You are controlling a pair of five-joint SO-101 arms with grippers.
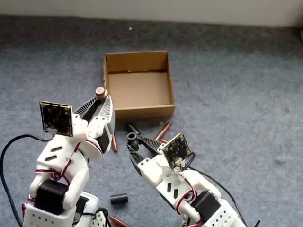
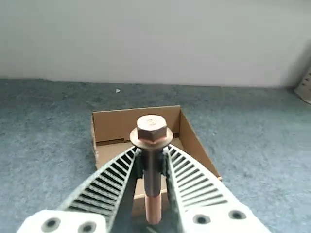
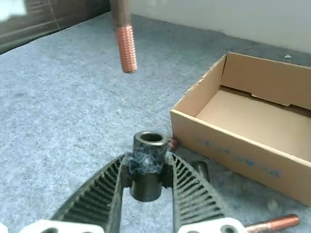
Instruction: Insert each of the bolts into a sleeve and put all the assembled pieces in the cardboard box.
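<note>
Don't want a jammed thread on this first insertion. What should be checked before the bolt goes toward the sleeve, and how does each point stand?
1. Grip on the bolt: ok, clamped in the left gripper, head up, thread down.
2. Grip on the sleeve: ok, upright in the right gripper, hole facing up.
3. Tip of the bolt above the sleeve's hole: not ok, it hangs off to one side.
4. Tilt of the bolt against the sleeve: cannot tell.
5. The cardboard box open side up: ok.
</note>
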